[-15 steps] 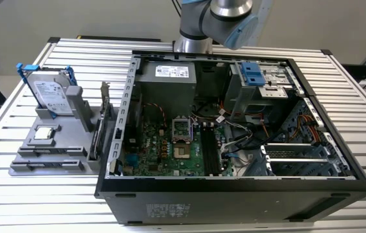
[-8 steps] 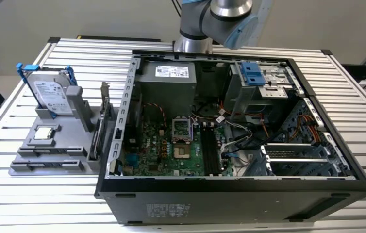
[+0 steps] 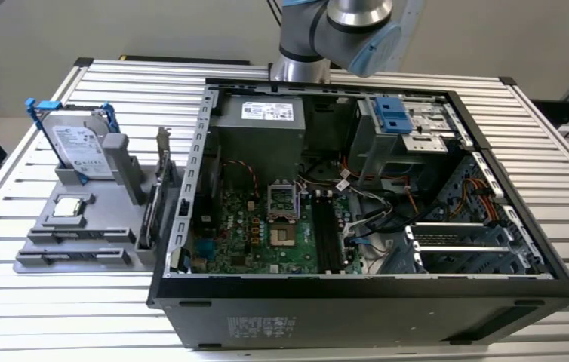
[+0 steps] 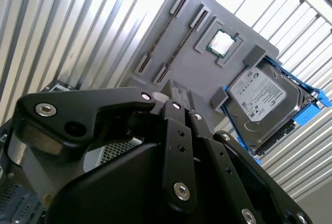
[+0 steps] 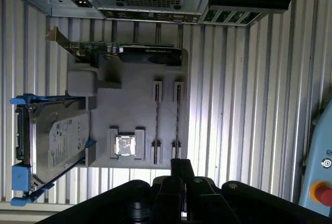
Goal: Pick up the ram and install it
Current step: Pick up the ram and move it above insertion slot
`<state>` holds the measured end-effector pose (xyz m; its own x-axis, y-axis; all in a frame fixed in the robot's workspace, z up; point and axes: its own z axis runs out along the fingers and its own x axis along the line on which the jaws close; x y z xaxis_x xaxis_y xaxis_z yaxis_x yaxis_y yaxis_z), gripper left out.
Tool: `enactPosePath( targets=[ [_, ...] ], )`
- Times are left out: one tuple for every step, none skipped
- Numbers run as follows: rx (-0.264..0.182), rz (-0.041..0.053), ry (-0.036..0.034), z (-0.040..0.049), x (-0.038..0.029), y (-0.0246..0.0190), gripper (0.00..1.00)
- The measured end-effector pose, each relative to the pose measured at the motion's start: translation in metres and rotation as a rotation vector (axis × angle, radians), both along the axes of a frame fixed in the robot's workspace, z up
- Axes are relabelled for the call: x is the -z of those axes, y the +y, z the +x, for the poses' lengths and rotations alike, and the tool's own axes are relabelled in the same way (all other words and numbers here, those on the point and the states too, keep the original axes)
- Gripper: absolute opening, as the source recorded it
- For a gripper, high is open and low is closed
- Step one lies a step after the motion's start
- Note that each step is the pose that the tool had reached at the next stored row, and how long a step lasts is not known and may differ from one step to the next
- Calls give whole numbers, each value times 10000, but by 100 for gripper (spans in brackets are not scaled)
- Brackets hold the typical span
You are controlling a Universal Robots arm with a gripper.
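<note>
Two ram sticks stand edge-on as thin dark strips (image 5: 157, 117) (image 5: 178, 117) in the paired slots of a grey holder (image 5: 135, 99). In the second wrist view the same strips (image 4: 162, 32) (image 4: 181, 45) run across the holder. My gripper (image 5: 179, 169) (image 4: 176, 97) hangs well above the holder, its black fingers pressed together with nothing between them. In the first wrist view the fingertips line up with the near end of one ram strip. The gripper shows at the left edge of the exterior view. The holder (image 3: 93, 204) sits at the exterior view's left, beside the open case.
The holder also carries a hard drive in a blue frame (image 3: 78, 147), a processor chip (image 3: 70, 209) and a card with a metal bracket (image 5: 129, 53). The open computer case (image 3: 365, 298) shows its motherboard with long black slots (image 3: 327, 234). All of this rests on a ribbed metal table (image 3: 23, 302).
</note>
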<state>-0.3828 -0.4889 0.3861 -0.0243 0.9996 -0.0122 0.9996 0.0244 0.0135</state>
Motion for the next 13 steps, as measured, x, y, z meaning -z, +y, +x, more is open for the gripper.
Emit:
enactPosePath(
  targets=[
    [1,0,0,0,0,0,0],
    [1,0,0,0,0,0,0],
    [1,0,0,0,2,0,0],
    [1,0,0,0,6,0,0],
    [1,0,-1,-1,13,0,0],
    [1,1,-1,-1,20,0,0],
    [1,0,-1,-1,28,0,0],
    [1,0,0,-1,35,0,0],
    [1,0,0,-1,44,0,0],
    [1,0,-1,-1,52,0,0],
    [0,0,-1,-1,59,0,0],
    [0,0,-1,-1,65,0,0],
    [1,0,0,-1,72,0,0]
  ],
)
